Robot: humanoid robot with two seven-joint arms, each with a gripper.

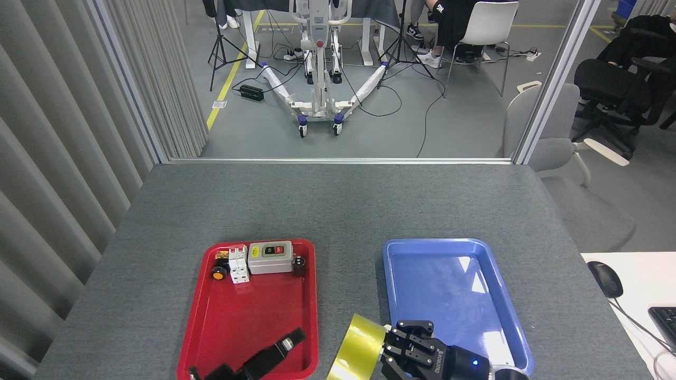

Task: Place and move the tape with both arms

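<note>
Tape (356,348) sits clamped in your right gripper (393,351), low at frame bottom, above the table (338,206) gap btwn red tray (311,316) and blue tray (391,295). Left gripper (274,353) pokes in over the red tray's near end w/ one finger out; can't tell if it's open or closed. Switch box (270,257) and orange-capped button (218,273) lie at that tray's far end.

Bright, even overhead light leaves only faint shadows on the grey felt-covered surface (338,211). White glare patches streak the glossy blue plastic tray (454,295); focus stays sharp throughout.
</note>
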